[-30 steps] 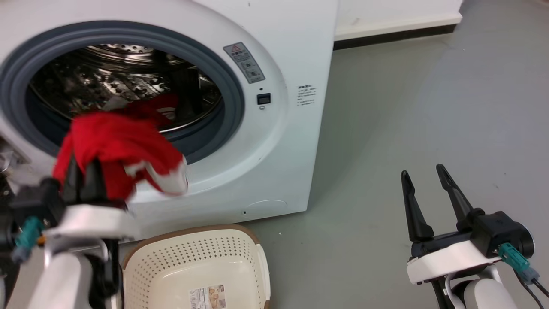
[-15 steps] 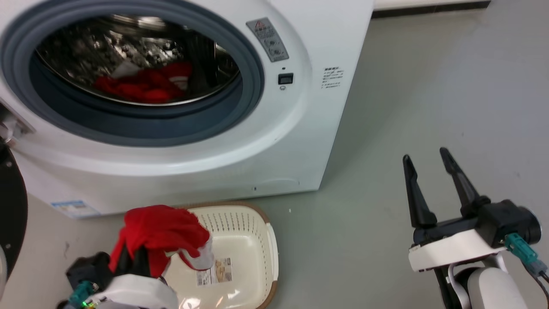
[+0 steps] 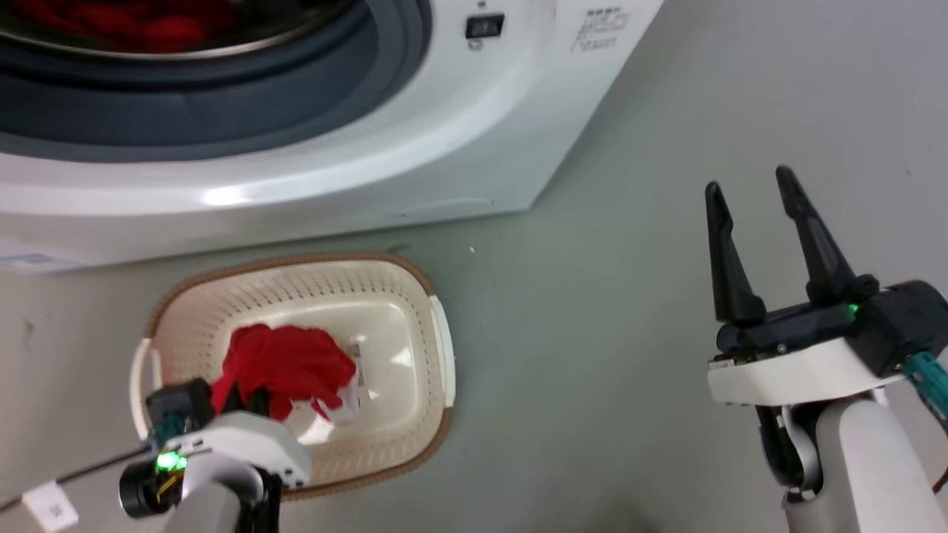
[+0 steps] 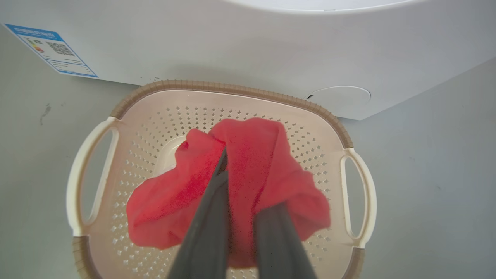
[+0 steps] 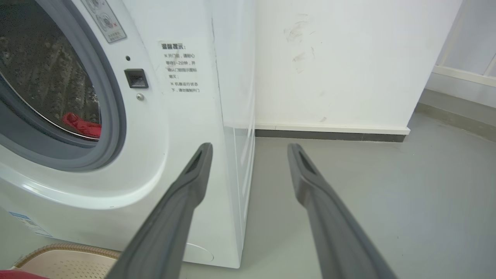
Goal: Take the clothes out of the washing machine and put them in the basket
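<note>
The red garment (image 3: 289, 363) is hanging bunched over the middle of the basket (image 3: 415, 275), because the left gripper (image 3: 244, 400) is pinching a fold of it, fingers nearly pressed together. Letting go looks like the step in hand. The basket is sitting on the floor (image 3: 592, 311) just in front of the washing machine (image 3: 370, 170), probably to keep the carry short. The right gripper (image 3: 749, 183) is hovering well apart, fingers spread and holding nothing.

The left wrist view is showing the cloth (image 4: 271, 155) draped over both fingers, centred between the basket's handles. The right wrist view is showing more red clothes (image 5: 81, 124) lying in the drum (so the job is not nearly finished).
</note>
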Controlling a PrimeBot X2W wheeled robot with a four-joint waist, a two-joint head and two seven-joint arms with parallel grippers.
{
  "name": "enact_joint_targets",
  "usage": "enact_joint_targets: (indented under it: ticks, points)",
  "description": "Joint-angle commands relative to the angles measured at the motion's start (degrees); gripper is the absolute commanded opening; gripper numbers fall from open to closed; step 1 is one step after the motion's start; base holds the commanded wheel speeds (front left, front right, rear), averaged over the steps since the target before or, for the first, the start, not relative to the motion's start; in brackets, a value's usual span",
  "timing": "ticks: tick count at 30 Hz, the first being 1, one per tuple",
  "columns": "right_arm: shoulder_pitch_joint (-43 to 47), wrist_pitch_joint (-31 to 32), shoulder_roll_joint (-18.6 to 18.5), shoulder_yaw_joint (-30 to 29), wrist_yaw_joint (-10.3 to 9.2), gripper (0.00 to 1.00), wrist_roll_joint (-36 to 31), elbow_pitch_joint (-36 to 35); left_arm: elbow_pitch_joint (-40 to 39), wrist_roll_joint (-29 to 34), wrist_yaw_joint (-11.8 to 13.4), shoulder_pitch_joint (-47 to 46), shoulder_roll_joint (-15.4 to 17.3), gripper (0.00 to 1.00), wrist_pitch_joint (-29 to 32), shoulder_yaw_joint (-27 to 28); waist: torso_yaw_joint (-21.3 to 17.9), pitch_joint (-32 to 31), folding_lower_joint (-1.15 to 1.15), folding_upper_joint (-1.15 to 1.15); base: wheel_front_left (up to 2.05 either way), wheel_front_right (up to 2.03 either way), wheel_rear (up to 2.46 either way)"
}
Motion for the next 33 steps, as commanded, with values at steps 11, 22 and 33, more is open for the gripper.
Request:
enact_joint_targets:
  ticks: [11, 22, 33]
  points:
    - [-5.1, -1.0, 0.1, 1.8, -0.04, 1.0, 2.6, -1.4, 21.8, 2.8, -2.9, -18.1, 2.3, 0.0, -1.0, -0.7, -6.4, 15.3, -0.01, 0.0, 0.0, 0.0, 0.0]
    - [-6.1, -1.0, 0.1, 2.1, -0.04, 1.0, 4.3, -2.6, 36.5, 1.8, -4.3, -23.6, 2.4, 0.42, -1.1, -0.2, -8.9, 18.2, -0.01, 0.0, 0.0, 0.0, 0.0]
    - [-4.7, -1.0, 0.1, 1.7, -0.04, 1.0, 2.9, 0.0, 34.8, 2.2, -5.4, -20.4, 0.1, 1.0, -1.0, 0.7, -5.9, 10.4, -0.01, 0.0, 0.0, 0.0, 0.0]
